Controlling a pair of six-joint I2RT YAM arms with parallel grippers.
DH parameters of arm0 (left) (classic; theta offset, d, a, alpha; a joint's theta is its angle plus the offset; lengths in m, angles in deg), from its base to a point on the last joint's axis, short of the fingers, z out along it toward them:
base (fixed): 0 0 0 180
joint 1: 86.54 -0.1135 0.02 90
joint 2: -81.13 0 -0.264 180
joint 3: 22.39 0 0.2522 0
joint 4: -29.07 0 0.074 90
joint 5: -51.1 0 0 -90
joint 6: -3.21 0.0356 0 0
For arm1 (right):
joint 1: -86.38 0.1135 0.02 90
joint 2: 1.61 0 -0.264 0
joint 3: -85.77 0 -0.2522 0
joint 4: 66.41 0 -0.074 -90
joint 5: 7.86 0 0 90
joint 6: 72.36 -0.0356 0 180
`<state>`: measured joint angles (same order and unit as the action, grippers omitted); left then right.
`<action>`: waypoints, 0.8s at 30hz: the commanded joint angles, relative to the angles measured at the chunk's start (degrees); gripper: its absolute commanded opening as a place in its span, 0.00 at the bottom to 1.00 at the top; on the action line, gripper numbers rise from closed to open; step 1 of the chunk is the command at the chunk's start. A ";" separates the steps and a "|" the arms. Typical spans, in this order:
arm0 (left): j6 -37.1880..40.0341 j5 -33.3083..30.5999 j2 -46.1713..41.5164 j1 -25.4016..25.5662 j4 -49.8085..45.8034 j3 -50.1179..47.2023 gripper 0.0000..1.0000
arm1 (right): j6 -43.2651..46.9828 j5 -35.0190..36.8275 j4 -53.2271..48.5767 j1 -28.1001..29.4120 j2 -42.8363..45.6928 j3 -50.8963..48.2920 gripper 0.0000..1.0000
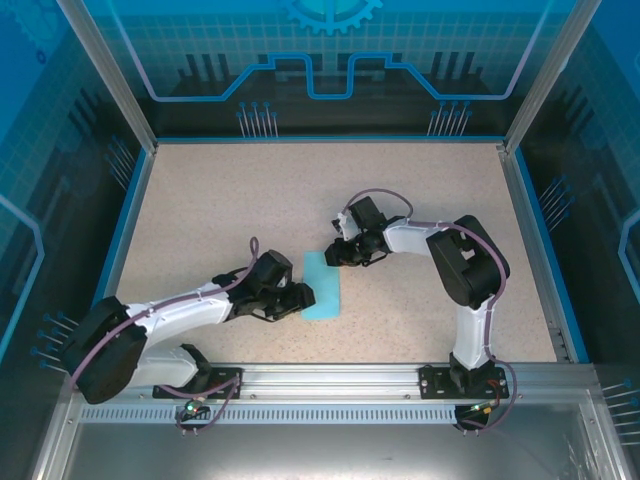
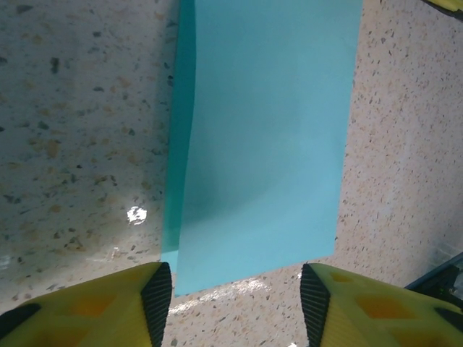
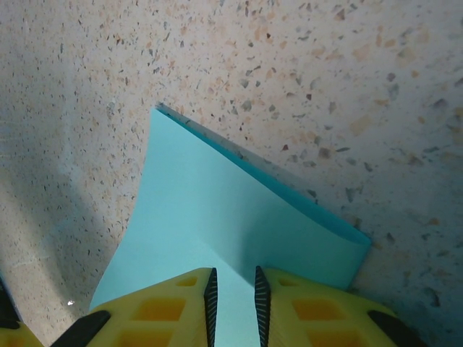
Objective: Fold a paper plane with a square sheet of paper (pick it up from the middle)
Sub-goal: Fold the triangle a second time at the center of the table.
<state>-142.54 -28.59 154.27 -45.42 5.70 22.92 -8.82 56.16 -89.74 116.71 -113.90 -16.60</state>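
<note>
square sheet of paper (image 1: 322, 287) lies on the tabletop (image 1: 240, 200), a little nearer than centre, between the two pincers. it is folded over into a narrow rectangle. in the top view the long axis runs near to far, almost straight away from the arm bases, short edges at the near and far ends. no pointed nose.

left wrist view: paper (image 2: 268, 130) lies mostly flat, and a darker strip of the under layer peeks out along its left long edge. left pincer (image 2: 235, 282) is spread wide, with the yellow fingers (image 2: 108, 311) either side of the near short edge and tabletop showing between them. top view: left pincer (image 1: 303, 297) is at the sheet's left long edge.

right wrist view: paper (image 3: 210, 217) has its top layer bowed up, with the under layer showing along the right edge. right pincer (image 3: 233, 282) is narrow, a thin slit over the paper; can't tell if it actually grips. top view: right pincer (image 1: 337, 256) is at the far end.

the surface is beige speckled stone-look, glossy. blue printed panels (image 1: 330, 60) form the walls, and an aluminium rail (image 1: 330, 378) runs along the near edge.
</note>
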 commanded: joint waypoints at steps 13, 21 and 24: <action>-2.85 -1.33 1.79 2.05 1.18 -1.32 0.51 | 1.29 -0.92 0.87 -1.76 -1.10 -2.11 0.24; -3.08 -1.35 2.84 2.38 1.81 -0.54 0.43 | 1.44 -1.09 0.78 -1.87 -1.26 -2.21 0.24; -2.65 -2.00 2.05 2.38 0.20 0.24 0.34 | 1.33 -1.18 0.95 -1.85 -1.31 -2.50 0.24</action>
<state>-145.31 -29.56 157.20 -43.50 6.99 22.66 -8.36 54.65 -87.81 115.94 -113.93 -17.78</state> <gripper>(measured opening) 0.356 0.236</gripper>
